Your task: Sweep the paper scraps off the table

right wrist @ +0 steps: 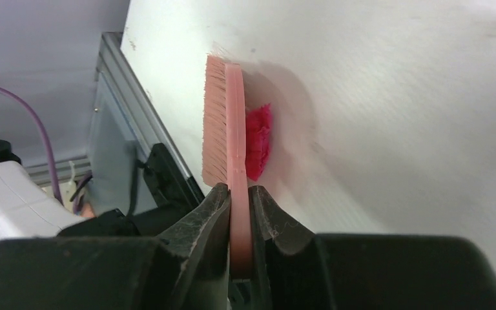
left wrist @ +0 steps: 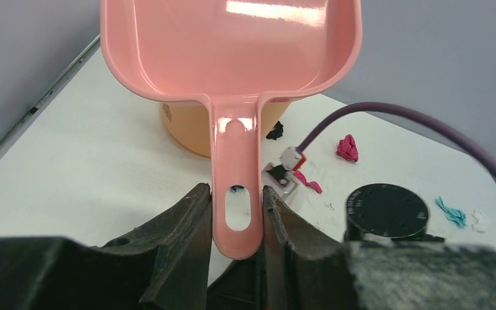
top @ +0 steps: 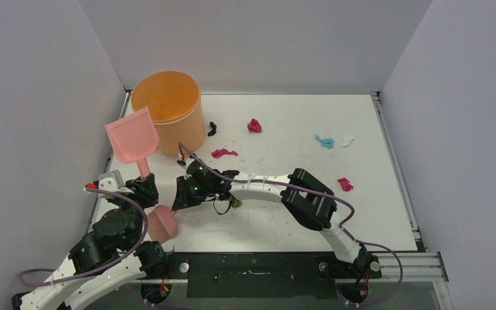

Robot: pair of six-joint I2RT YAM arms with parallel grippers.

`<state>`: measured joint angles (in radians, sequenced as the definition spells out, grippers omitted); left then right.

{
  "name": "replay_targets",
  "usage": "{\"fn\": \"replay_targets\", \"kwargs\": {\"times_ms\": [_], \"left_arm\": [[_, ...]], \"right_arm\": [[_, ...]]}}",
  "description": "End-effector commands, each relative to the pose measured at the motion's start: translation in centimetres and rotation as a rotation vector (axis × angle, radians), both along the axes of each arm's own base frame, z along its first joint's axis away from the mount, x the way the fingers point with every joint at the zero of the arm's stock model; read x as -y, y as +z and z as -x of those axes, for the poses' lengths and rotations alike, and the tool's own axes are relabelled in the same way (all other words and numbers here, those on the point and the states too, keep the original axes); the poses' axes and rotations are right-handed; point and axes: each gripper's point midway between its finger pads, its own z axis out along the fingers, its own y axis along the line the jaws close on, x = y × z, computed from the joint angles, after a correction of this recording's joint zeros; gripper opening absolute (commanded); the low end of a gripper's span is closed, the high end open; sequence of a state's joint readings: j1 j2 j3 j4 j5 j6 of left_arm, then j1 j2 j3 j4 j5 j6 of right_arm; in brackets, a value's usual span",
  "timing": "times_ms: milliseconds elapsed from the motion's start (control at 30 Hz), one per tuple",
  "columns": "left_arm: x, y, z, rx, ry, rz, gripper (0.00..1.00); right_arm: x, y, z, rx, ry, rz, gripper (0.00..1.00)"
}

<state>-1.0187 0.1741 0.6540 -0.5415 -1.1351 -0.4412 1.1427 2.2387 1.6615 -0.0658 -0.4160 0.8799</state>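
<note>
**Left arm.** The left gripper (left wrist: 236, 206) has its jaws partly closed, one on each side of the handle of the pink dustpan (left wrist: 232, 45). The grip sits at the handle's slotted end. The scoop points to the far side. In the top view the scoop is just left of the orange bucket (top: 177, 123), at the far left of the table (top: 284, 223).

**Right arm.** The right gripper (right wrist: 239, 194) has its jaws nearly closed on the thin handle of the pink hand brush (right wrist: 232, 129). The arm reaches across to the near left of the table. The brush head is low over the surface, close to the near edge rail.

**Paper scraps.** The paper scraps (top: 254, 125) lie loose on the white tabletop:
- A black scrap (top: 212, 128) lies just right of the bucket.
- A magenta scrap lies further right, at the far centre.
- A flat magenta scrap (top: 223, 153) lies nearer, just beyond the right gripper.
- A teal scrap (top: 324, 141) and a white scrap (top: 347, 139) lie side by side at the far right.
- Another magenta scrap (top: 345, 184) lies at the right, nearer than those two.
- The right wrist view shows one more magenta scrap (right wrist: 258, 142). It lies against the brush head, on the side away from the bristles.
</note>
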Motion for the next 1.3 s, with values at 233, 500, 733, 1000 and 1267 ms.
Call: {"fn": "replay_targets", "kwargs": {"times_ms": [233, 500, 733, 1000, 1267], "left_arm": [[1.0, 0.7, -0.4, 0.008, -0.023, -0.007, 0.0], [1.7, 0.4, -0.8, -0.006, -0.039, -0.038, 0.0], [3.9, -0.2, -1.4, -0.046, -0.104, -0.103, 0.0], [9.8, -1.6, -1.8, -0.109, -0.341, -0.188, 0.0], [19.1, -3.6, 0.7, -0.312, -0.745, -0.393, 0.0]], "right_arm": [[14.8, 2.0, -7.2, 0.335, -0.084, 0.147, 0.05], [25.2, 7.3, -13.8, 0.438, -0.246, 0.141, 0.05], [33.2, 11.1, -16.8, 0.557, -0.368, 0.225, 0.05], [43.4, 21.0, -18.3, 0.755, -0.568, 0.248, 0.05], [54.6, 21.1, -15.8, 0.875, -0.495, 0.697, 0.05]]}}
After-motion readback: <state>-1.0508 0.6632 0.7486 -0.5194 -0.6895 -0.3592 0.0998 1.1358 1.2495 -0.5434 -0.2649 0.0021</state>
